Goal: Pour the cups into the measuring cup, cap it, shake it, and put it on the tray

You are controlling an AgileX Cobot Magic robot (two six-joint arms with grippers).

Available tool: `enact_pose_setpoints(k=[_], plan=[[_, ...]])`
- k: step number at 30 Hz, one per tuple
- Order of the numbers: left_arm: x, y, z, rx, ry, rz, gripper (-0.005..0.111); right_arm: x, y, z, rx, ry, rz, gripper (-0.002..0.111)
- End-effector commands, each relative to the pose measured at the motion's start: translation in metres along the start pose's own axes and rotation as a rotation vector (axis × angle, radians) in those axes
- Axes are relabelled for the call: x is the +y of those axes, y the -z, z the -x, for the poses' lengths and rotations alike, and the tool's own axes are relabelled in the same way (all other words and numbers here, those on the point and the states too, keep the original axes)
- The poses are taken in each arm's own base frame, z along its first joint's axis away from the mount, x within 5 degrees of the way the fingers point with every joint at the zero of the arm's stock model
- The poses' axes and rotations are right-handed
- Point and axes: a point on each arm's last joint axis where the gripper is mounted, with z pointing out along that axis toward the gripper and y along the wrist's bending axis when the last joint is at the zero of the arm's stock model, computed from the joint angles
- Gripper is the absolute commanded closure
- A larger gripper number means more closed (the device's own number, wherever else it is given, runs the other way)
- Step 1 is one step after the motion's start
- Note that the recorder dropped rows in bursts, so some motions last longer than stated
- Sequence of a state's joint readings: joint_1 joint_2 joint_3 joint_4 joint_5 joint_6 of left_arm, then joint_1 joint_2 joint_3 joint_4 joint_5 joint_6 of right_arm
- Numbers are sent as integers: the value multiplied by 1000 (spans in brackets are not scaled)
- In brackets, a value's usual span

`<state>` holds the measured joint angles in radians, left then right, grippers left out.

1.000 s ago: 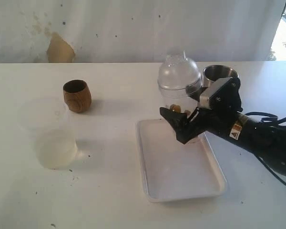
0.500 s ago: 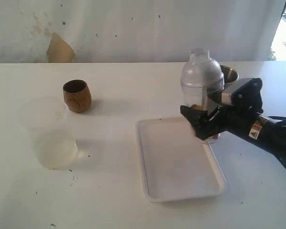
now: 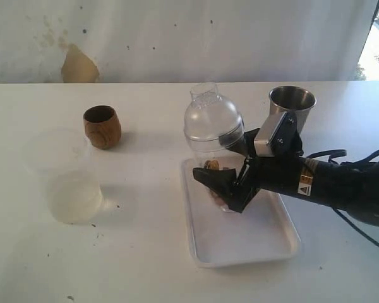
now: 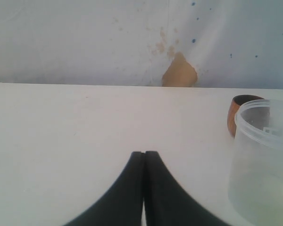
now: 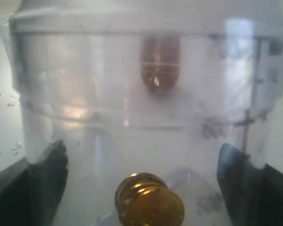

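My right gripper (image 3: 222,188) is shut on the measuring cup (image 3: 208,153), its fingers (image 5: 43,181) pressed to both sides of the clear wall (image 5: 132,94). The cup carries its clear dome cap (image 3: 211,118), leans toward the left and hangs over the tray (image 3: 240,243). Small golden pieces (image 5: 149,201) lie inside it. The brown wooden cup (image 3: 102,126) stands at the left, and the steel tumbler (image 3: 292,103) stands behind my right arm. My left gripper (image 4: 144,153) is shut and empty above bare table; it does not show in the exterior view.
A frosted translucent cup (image 3: 66,183) stands near the front left, in front of the wooden cup (image 4: 239,106); it shows large in the left wrist view (image 4: 262,162). A white wall with a brown patch (image 3: 79,65) runs behind the table.
The capped measuring cup swung right toward the tumbler, then back left. It now tilts left over the tray's far-left part. The left gripper has not moved.
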<state>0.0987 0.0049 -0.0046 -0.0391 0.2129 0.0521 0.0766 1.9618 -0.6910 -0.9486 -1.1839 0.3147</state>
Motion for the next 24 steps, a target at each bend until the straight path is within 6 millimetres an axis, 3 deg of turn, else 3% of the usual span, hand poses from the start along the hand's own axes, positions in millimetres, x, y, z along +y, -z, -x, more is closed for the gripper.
enact_pose_setpoints(k=[1, 5, 12, 16, 24], plan=[[0, 0, 0, -10, 1, 0, 107, 0, -1, 6, -45, 5, 5, 108], [0, 0, 0, -10, 1, 0, 107, -1, -2, 2, -39, -8, 0, 104], [0, 0, 0, -10, 1, 0, 107, -3, -6, -21, 4, -69, -10, 73], [0, 0, 0, -10, 1, 0, 107, -3, -6, -22, 6, -72, -10, 59], [0, 0, 0, -10, 1, 0, 107, -2, -5, -23, 10, -44, -6, 49]])
